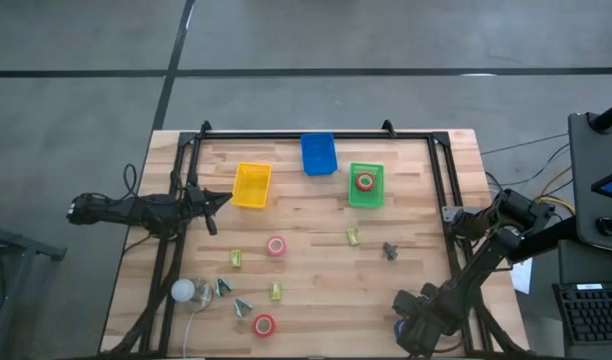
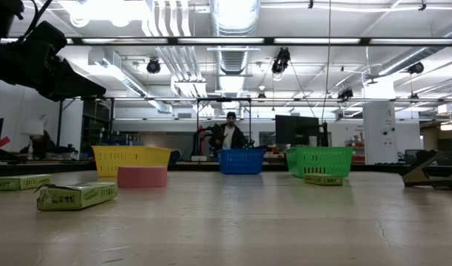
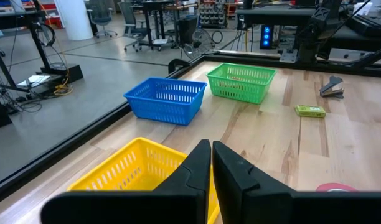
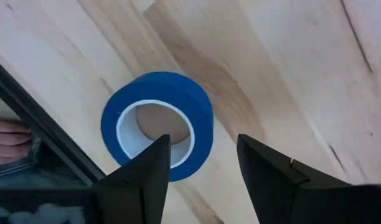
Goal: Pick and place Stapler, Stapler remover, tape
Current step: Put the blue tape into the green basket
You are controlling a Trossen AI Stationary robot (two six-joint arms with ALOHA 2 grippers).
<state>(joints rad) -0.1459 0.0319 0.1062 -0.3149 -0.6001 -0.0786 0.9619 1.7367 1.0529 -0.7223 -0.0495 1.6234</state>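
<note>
The blue tape [image 4: 156, 127] lies flat on the wood near the table's near right edge, by the black frame rail. My right gripper [image 4: 203, 155] hangs over it, open and pointing down: one finger [image 4: 154, 163] stands over the pale core's hole, the other [image 4: 271, 171] outside the roll. In the high view the right gripper [image 1: 411, 322] covers most of the blue tape [image 1: 399, 326]. One red tape [image 1: 364, 181] sits in the green tray [image 1: 366, 198]. Two more red tapes [image 1: 276, 246] [image 1: 264, 325] lie on the table. My left gripper [image 3: 211, 168] is shut and empty beside the yellow tray [image 1: 251, 185].
The blue tray [image 1: 318, 153] stands at the far edge. A dark stapler [image 1: 390, 250], yellow-green staple boxes [image 1: 352, 236] [image 1: 235, 259] [image 1: 275, 290], small staple removers [image 1: 224, 288] [image 1: 243, 305] and a white bulb-like thing [image 1: 183, 291] are scattered about. A person stands in the room beyond [image 2: 230, 133].
</note>
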